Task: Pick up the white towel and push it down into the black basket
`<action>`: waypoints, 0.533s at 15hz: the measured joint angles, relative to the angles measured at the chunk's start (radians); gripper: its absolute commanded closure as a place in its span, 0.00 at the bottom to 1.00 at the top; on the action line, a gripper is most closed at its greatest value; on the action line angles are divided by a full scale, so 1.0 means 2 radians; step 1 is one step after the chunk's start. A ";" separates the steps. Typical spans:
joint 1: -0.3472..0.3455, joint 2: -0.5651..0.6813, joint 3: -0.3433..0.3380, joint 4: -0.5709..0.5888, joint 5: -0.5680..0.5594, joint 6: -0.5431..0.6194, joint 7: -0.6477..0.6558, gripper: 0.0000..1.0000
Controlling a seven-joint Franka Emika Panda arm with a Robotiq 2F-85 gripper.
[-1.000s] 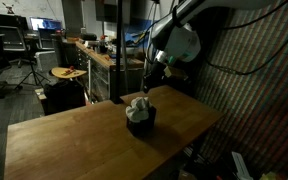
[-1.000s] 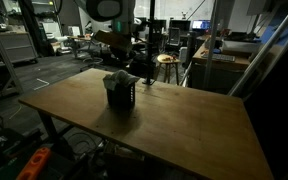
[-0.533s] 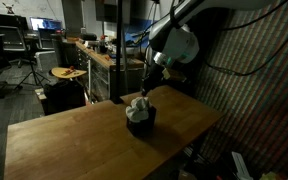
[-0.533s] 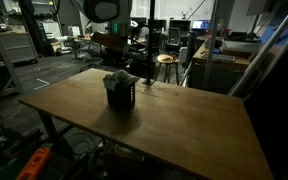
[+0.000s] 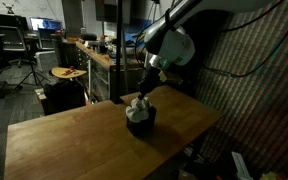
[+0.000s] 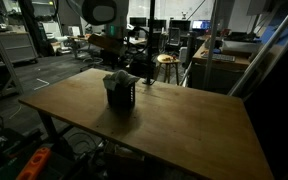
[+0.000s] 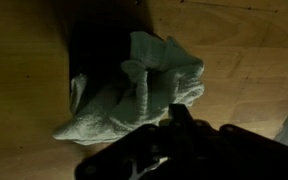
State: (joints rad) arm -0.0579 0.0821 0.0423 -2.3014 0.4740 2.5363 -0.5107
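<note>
In an exterior view, a wooden tabletop point(image 5: 74, 140) fills the foreground of a dim workshop. The black basket point(image 5: 141, 124) stands on it towards the far edge. The white towel point(image 5: 138, 106) sits bunched in the basket, with its crumpled top rising above the rim. The robot arm point(image 5: 172, 42) reaches down from the upper right, and its jaws hang just above the towel. Whether they touch the towel cannot be told.

In an exterior view from another side, the same tabletop point(image 6: 184, 130) carries the basket point(image 6: 122, 96), with the towel point(image 6: 115, 78) heaped on top. The arm point(image 6: 102, 12) stands behind, and its jaws are lost against the dark background.

In the wrist view, the towel point(image 7: 144, 90) appears as a pale, wrinkled mound against the wood point(image 7: 244, 40). The jaws enter from the bottom edge as a dark shape. They are pressed together with nothing between them, close over the towel's lower edge.
</note>
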 measured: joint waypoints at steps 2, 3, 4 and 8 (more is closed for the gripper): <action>0.000 0.006 0.000 0.004 0.000 0.000 -0.001 0.96; 0.000 0.011 -0.001 0.008 0.000 0.000 -0.001 0.97; -0.001 0.017 -0.002 0.011 0.000 0.000 -0.002 0.98; -0.011 0.045 -0.005 0.026 0.000 0.001 -0.012 0.97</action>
State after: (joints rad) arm -0.0792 0.1727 0.0333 -2.2486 0.4739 2.5385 -0.5352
